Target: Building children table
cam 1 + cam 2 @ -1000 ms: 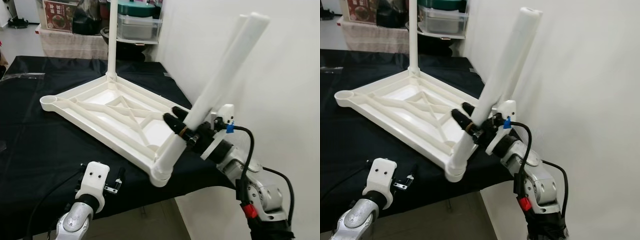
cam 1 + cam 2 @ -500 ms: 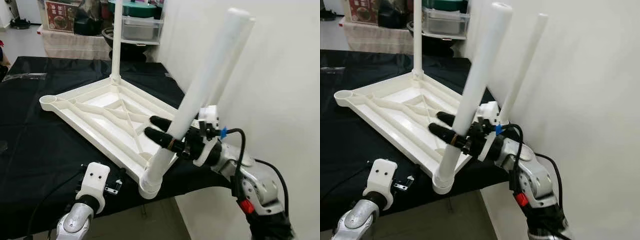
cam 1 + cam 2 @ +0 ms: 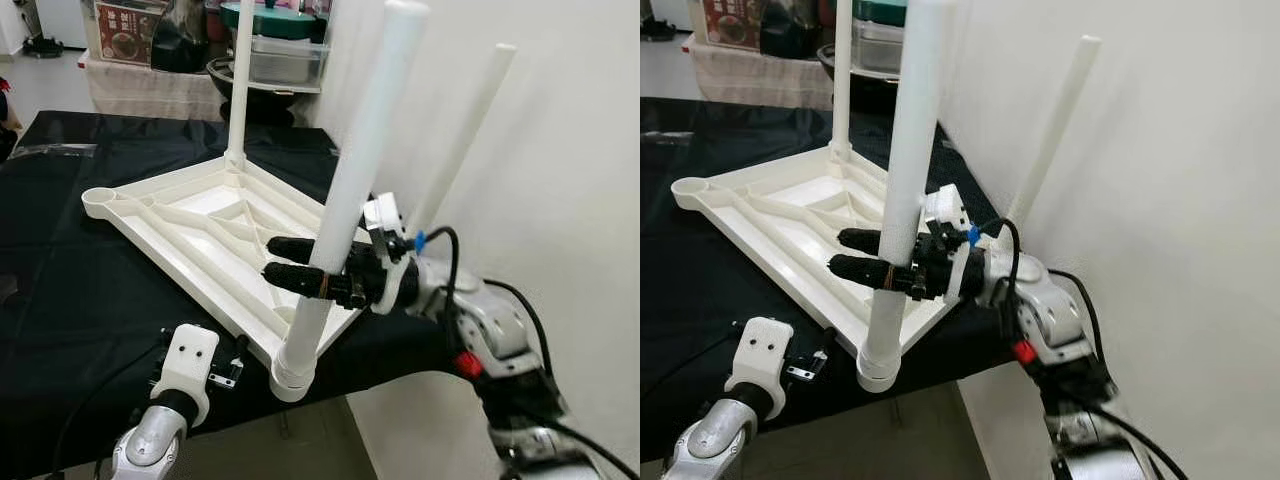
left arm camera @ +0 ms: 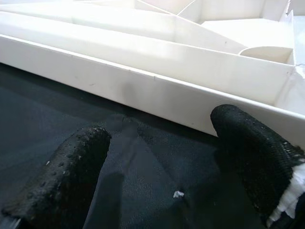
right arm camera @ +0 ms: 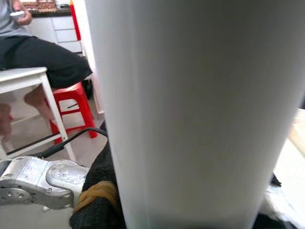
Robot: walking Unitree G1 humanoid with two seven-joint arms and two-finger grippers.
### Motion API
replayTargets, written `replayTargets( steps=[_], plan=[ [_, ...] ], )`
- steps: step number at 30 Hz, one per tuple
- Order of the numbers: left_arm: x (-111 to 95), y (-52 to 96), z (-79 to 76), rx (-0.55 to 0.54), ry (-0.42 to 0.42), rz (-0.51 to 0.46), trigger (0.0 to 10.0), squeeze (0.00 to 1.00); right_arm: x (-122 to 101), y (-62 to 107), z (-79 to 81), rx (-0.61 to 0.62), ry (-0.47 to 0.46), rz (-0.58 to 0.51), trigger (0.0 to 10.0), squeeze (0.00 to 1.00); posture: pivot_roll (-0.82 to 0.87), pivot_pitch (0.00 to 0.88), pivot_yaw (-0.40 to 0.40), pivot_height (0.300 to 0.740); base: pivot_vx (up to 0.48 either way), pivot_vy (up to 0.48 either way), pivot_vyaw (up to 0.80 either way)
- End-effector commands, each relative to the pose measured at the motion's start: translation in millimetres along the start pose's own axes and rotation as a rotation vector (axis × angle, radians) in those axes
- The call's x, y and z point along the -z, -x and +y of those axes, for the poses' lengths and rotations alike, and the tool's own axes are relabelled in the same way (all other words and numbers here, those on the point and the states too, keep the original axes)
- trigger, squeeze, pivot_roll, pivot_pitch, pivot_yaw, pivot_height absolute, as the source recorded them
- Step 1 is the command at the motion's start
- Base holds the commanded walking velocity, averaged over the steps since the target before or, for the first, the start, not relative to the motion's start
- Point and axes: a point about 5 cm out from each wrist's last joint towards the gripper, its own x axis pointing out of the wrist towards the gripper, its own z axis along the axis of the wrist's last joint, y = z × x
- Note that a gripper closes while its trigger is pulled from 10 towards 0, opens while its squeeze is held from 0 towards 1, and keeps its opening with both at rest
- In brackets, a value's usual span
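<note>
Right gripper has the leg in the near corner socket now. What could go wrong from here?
The leg leans slightly in its socket, so pushing down may jam it. That corner of the tabletop overhangs the black table's edge, so force could tip it. The right gripper grips low, giving little control.

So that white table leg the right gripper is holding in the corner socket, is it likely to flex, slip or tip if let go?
The table leg looks like a straight, rigid plastic tube, so it probably won't flex. Its smooth glossy surface may slip between the right gripper's fingers. It stands tall and slightly tilted in the corner socket, so it could lean or tip if not fully seated.
</note>
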Motion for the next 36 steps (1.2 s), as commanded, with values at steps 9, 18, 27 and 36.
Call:
replayTargets(
  steps=[9, 18, 27, 36],
  plan=[
    [1.3, 1.6, -5.7, 0.010, 0.013, 0.013, 10.0, 0.00, 13.0, 3.2, -23.3, -0.016, -0.068, 0.091, 10.0, 0.00, 0.20, 0.000, -0.216, 0.740, 0.000, 0.000, 0.00],
    [1.4, 1.7, -6.6, 0.013, 0.015, 0.016, 10.0, 0.00, 16.5, 4.1, -27.5, -0.022, -0.069, 0.076, 10.0, 0.00, 0.17, 0.000, -0.210, 0.740, 0.000, 0.000, 0.00],
    [3.3, -0.1, -6.1, 0.013, 0.017, 0.019, 10.0, 0.00, 22.4, 12.6, -25.2, 0.031, -0.080, 0.028, 10.0, 0.00, 0.13, 0.000, -0.192, 0.740, 0.000, 0.000, 0.00],
    [3.9, -0.8, -6.4, 0.019, 0.018, 0.018, 10.0, 0.00, 38.6, 19.5, -28.2, 0.307, -0.063, 0.014, 10.0, 0.00, 0.11, 0.000, -0.183, 0.740, 0.000, 0.000, 0.00]
  ],
)
